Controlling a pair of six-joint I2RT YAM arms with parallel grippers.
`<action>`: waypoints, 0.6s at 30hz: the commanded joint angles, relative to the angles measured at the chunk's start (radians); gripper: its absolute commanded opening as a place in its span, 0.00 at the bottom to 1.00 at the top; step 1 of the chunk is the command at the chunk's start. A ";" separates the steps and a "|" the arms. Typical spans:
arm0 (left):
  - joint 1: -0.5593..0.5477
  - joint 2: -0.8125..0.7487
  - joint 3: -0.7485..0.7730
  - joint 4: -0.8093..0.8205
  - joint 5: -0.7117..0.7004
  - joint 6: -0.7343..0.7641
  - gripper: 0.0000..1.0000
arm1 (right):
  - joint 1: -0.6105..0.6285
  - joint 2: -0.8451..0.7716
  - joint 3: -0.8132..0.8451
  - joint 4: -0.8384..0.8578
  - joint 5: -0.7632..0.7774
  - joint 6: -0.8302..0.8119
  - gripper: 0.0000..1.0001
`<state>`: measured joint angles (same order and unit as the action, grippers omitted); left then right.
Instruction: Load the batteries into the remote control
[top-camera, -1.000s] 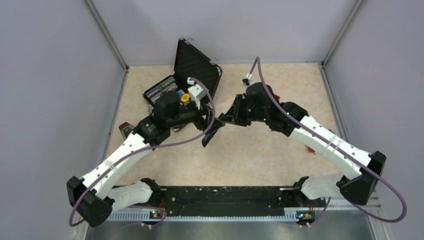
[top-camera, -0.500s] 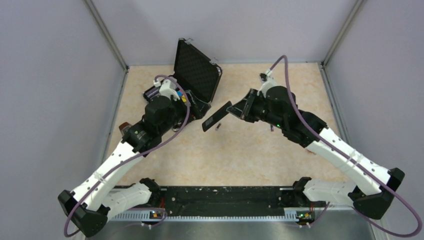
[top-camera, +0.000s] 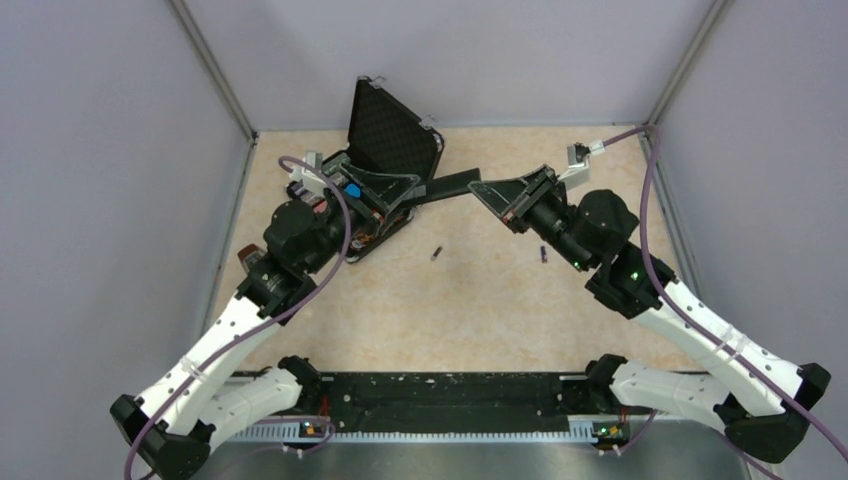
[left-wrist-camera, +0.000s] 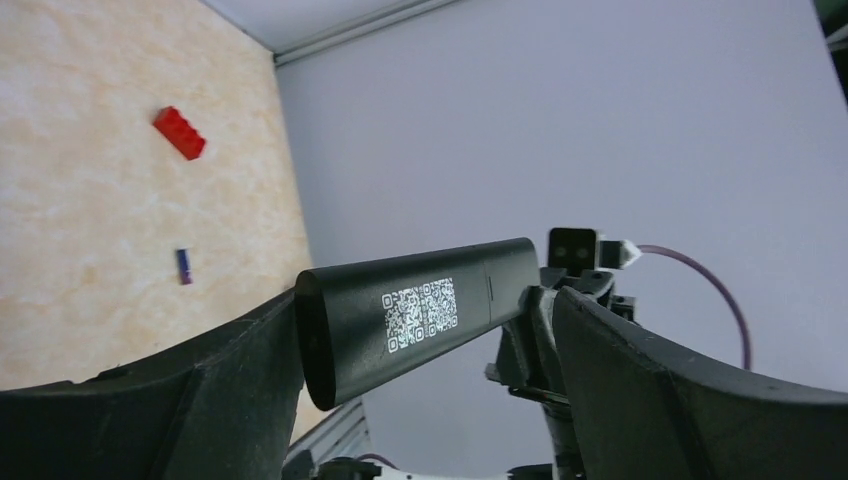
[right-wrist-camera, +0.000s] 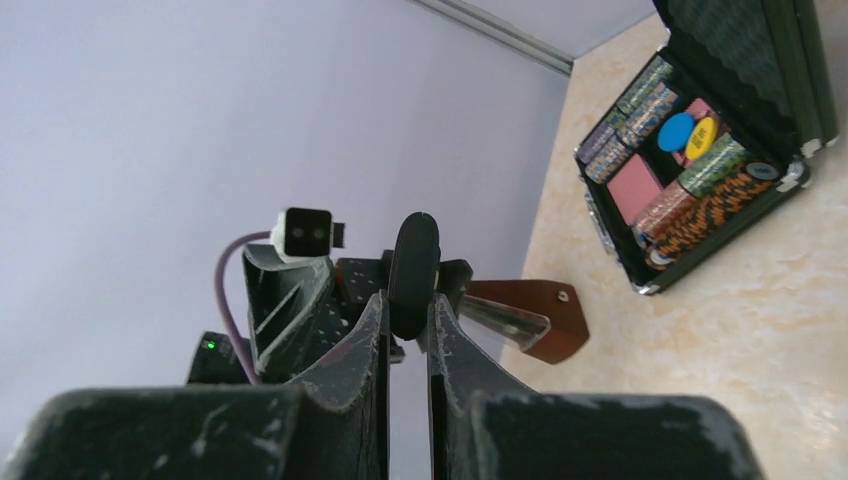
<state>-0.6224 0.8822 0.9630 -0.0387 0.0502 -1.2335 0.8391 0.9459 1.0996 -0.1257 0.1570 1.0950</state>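
The remote control (top-camera: 452, 185) is a slim black bar held level in the air. My right gripper (top-camera: 492, 193) is shut on its right end; in the right wrist view (right-wrist-camera: 407, 310) the remote (right-wrist-camera: 413, 268) shows end-on between the fingers. My left gripper (top-camera: 405, 190) is open at the remote's free end. In the left wrist view (left-wrist-camera: 425, 335) the remote (left-wrist-camera: 420, 312), QR label showing, lies between the wide-apart jaws. Two batteries lie on the table, one in the middle (top-camera: 436, 253) and one further right (top-camera: 543, 253), which also shows in the left wrist view (left-wrist-camera: 184, 266).
An open black foam-lined case (top-camera: 392, 130) with poker chips (right-wrist-camera: 690, 165) stands at the back left, just behind the left gripper. A red brick (left-wrist-camera: 180, 133) lies on the table on the right. A brown piece (top-camera: 248, 258) sits by the left wall.
My right gripper has carried the remote up and back and swung it level. My left gripper moved off the remote to the case, then to the remote's free end. A battery lies on the table.
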 joint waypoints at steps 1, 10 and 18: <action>-0.001 0.047 -0.036 0.305 0.111 -0.106 0.90 | -0.004 -0.012 -0.044 0.182 0.015 0.124 0.00; 0.000 0.087 -0.043 0.427 0.088 -0.097 0.68 | -0.003 -0.003 -0.102 0.277 -0.005 0.208 0.00; -0.001 0.086 -0.049 0.435 0.072 -0.031 0.39 | -0.002 -0.019 -0.152 0.279 -0.034 0.238 0.00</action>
<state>-0.6220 0.9825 0.9215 0.3000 0.1280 -1.3018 0.8368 0.9382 0.9680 0.1219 0.1509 1.3148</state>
